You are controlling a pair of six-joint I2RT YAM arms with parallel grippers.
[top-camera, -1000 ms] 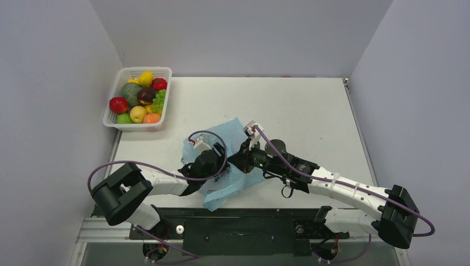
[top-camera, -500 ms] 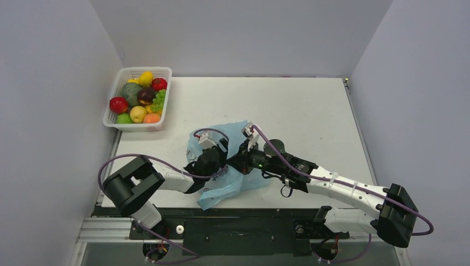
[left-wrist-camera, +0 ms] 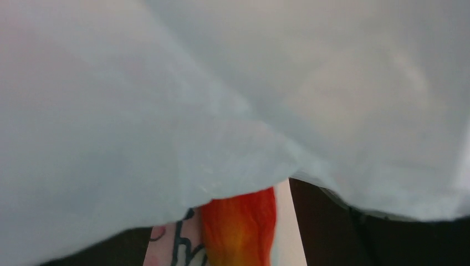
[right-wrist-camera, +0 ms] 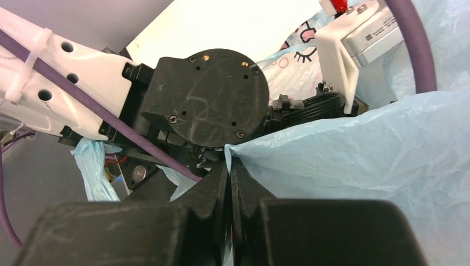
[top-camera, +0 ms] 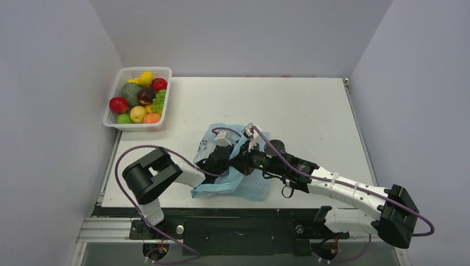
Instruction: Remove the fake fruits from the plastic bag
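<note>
Right end effector (right-wrist-camera: 229,166) pinches the plastic bag (right-wrist-camera: 360,155) by its rim; left end effector (top-camera: 220,159) lies under its film, near an orange-red fake fruit (left-wrist-camera: 239,227); its jaws are spread wide.

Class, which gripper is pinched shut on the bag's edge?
The right gripper: jaws closed on an edge of the plastic bag; the left arm reaches inside, jaws apart.

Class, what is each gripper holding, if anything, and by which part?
The right gripper pinches the plastic bag by its rim. The left gripper is inside the bag; it holds nothing.
</note>
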